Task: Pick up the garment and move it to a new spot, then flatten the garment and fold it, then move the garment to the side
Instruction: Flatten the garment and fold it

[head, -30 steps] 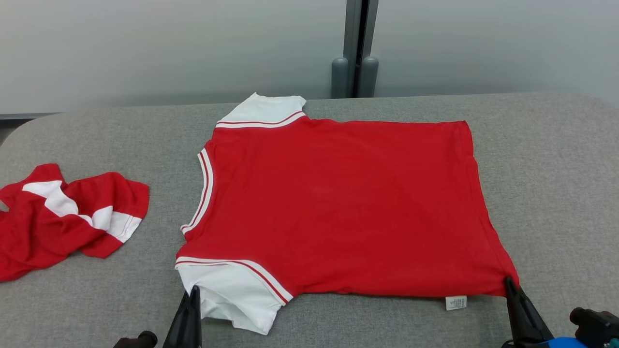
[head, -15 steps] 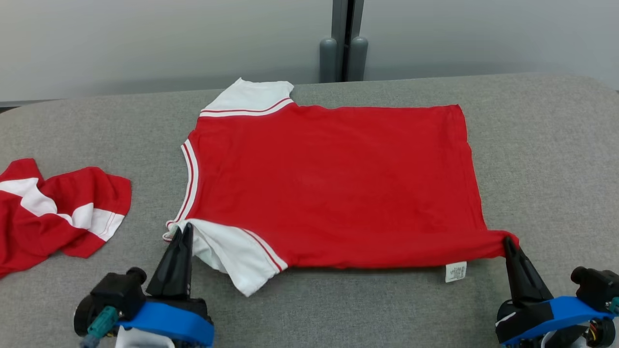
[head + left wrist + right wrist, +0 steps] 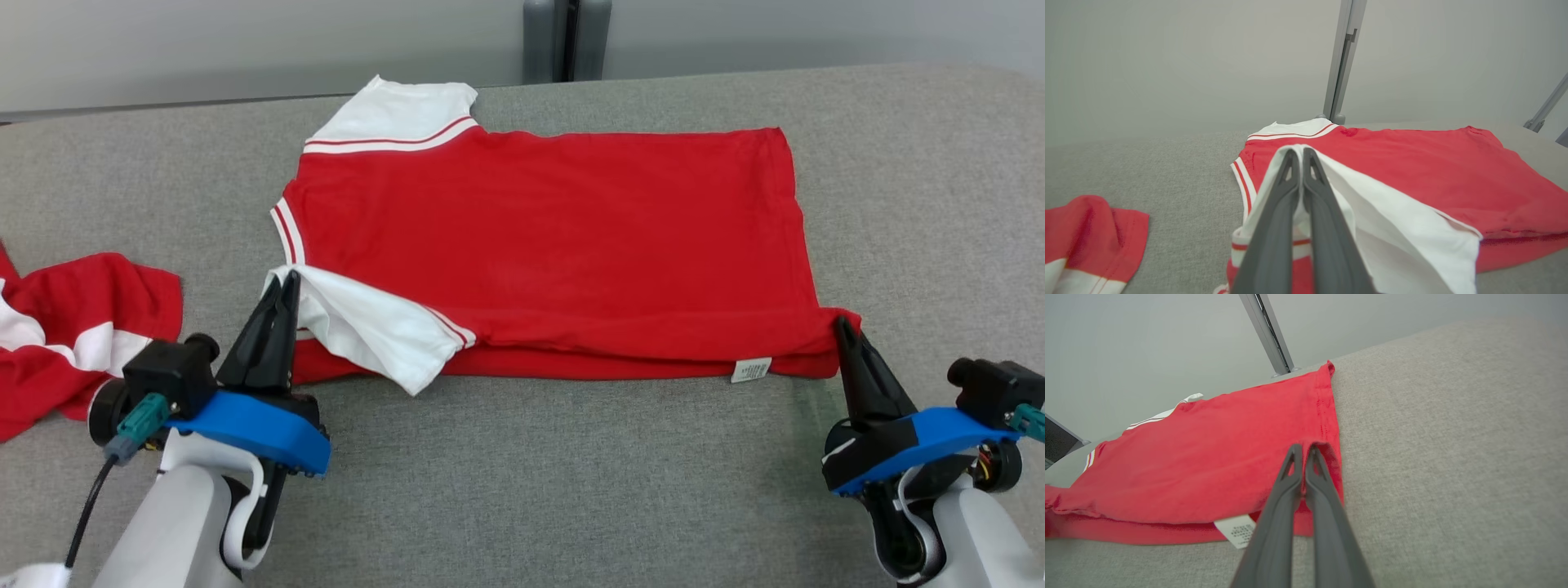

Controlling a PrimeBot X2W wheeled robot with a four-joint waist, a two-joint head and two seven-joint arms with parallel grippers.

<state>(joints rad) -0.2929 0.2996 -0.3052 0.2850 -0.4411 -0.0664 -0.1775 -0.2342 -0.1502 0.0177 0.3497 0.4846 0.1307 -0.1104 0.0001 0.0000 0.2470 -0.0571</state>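
Head view: red garment [image 3: 555, 237] with white sleeves lies flat across the middle of the grey bench [image 3: 571, 474], neckline [image 3: 286, 233] toward the robot's left, hem toward its right. Near edge is lifted and doubled over, and a strip of the lower red layer shows under it. Left tool [image 3: 286, 282] sits at the near-left corner, jaws pinched tight on the white near sleeve [image 3: 367, 327] right by the neckline. The sleeve drapes off the tips toward the right. Right tool [image 3: 841, 327] sits at the near-right corner, jaws closed on the red hem corner. White label [image 3: 751, 369] hangs at the near edge, just left of the right tool. Far sleeve [image 3: 392, 114] lies flat at the back edge. Second red-and-white cloth [image 3: 73, 327] is bunched at the far left of the bench, apart from the garment, close to the left arm. Grey post [image 3: 566, 41] stands behind the bench.

Left wrist view: both fingers pressed together with white sleeve fabric wrapped around the tips. The red body spreads ahead and to the right, and the striped neckline runs just left of the fingers. The second cloth is at lower left.

Right wrist view: fingers together, the red hem corner caught between the tips and raised off the bench. The garment spreads to the left, the label sits just left of the fingers, bare bench on the right.
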